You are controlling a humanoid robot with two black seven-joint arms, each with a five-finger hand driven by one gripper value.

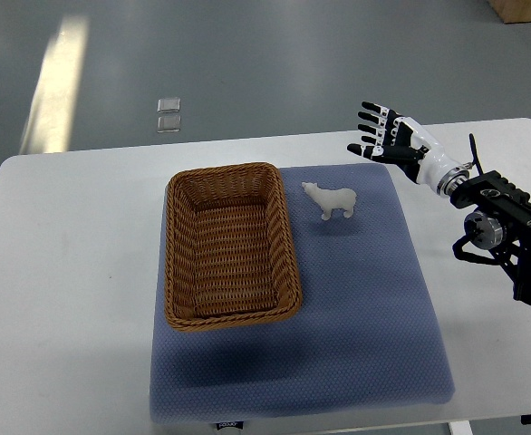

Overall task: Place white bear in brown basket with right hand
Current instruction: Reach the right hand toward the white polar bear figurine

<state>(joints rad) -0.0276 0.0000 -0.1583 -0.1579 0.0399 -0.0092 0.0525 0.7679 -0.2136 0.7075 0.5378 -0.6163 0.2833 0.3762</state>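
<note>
The white bear [332, 200] stands upright on its feet on the blue mat [356, 299], just right of the frame's centre and close beside the right rim of the brown basket [232, 245], not touching it. Its long axis runs roughly left to right across the picture, with the head at the left end, toward the basket, and the rump at the right end, toward the arm.

The right hand [385, 138] hovers in the upper right of the frame, above the mat's far right corner and well clear of the bear, its fingers spread and holding nothing. The left arm does not show.

The likeliest trouble, as I judge it, is the small, light figure tipping or skidding on the soft mat if the fingers meet it off-centre or push along its length. Closing across the narrow body looks safer. A loose pinch may also let it slip during the carry, and a low carry could catch the basket's raised rim.
</note>
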